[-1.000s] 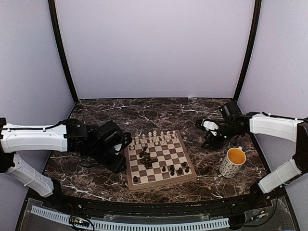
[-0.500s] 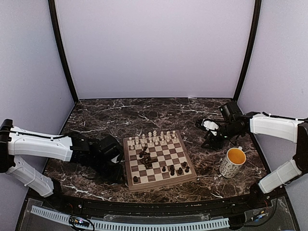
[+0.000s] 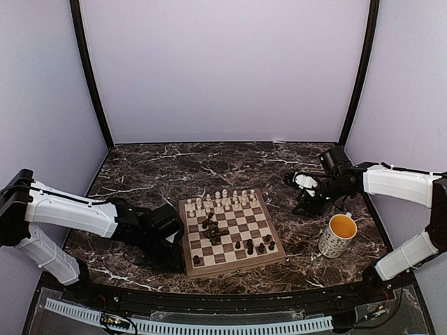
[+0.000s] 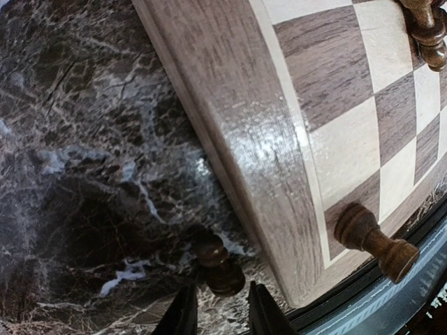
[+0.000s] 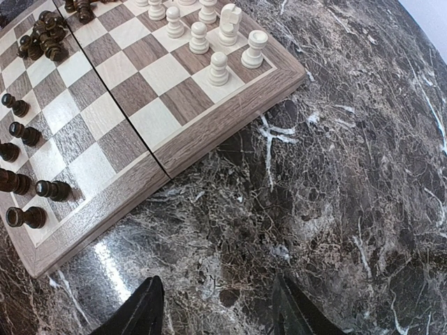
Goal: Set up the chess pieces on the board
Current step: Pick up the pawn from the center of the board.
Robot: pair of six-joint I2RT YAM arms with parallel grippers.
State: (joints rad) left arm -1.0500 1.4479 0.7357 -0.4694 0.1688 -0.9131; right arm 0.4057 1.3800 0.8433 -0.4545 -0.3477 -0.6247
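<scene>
The board (image 3: 235, 266) lies mid-table. Pale chess pieces (image 3: 222, 201) stand in its two far rows. Dark pieces sit in a heap (image 3: 213, 230) at mid-board and loosely at the near right (image 3: 258, 246). My left gripper (image 3: 174, 257) is low beside the board's near left corner. In the left wrist view it (image 4: 220, 310) is open, with a dark pawn (image 4: 218, 269) on the marble just ahead of the tips, against the board's border (image 4: 230, 139). A dark rook stands on the corner square. My right gripper (image 3: 307, 199) is open and empty over marble (image 5: 218, 310).
A speckled mug (image 3: 337, 235) with a yellow inside stands right of the board, near my right arm. The right wrist view shows the board's edge (image 5: 230, 118) and pale pieces (image 5: 209, 31). Purple walls enclose the table. A black rail runs along the near edge.
My left arm has drawn back and down, bringing its gripper from the board's left side to the near left corner. The right arm has not moved.
</scene>
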